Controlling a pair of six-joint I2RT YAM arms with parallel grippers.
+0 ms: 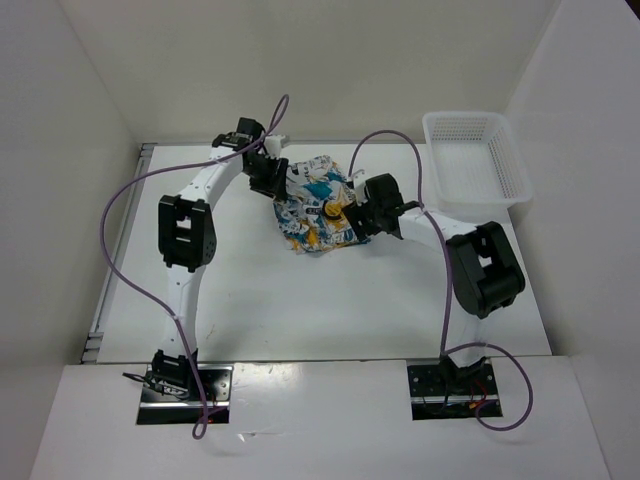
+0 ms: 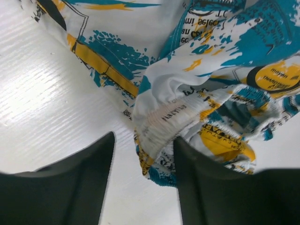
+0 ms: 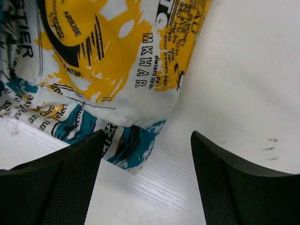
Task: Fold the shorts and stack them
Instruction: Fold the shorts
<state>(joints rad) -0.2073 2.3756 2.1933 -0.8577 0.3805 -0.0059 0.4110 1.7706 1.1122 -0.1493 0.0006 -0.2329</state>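
Observation:
The shorts (image 1: 318, 205), white with a teal, yellow and black print, lie crumpled on the white table between my two grippers. My left gripper (image 1: 272, 185) is at their far-left edge. In the left wrist view its jaws (image 2: 144, 136) stand apart, and the gathered elastic waistband (image 2: 164, 117) hangs between them against the right finger (image 2: 215, 187), with bare table beside the left finger. My right gripper (image 1: 357, 215) is at the right edge. Its jaws (image 3: 146, 133) are open, with a teal corner of the shorts (image 3: 133, 145) lying just inside the left finger (image 3: 61, 187).
A white perforated basket (image 1: 475, 160) stands at the back right of the table. White walls close in the back and both sides. Purple cables loop over both arms. Bare tabletop (image 1: 330, 300) stretches in front of the shorts.

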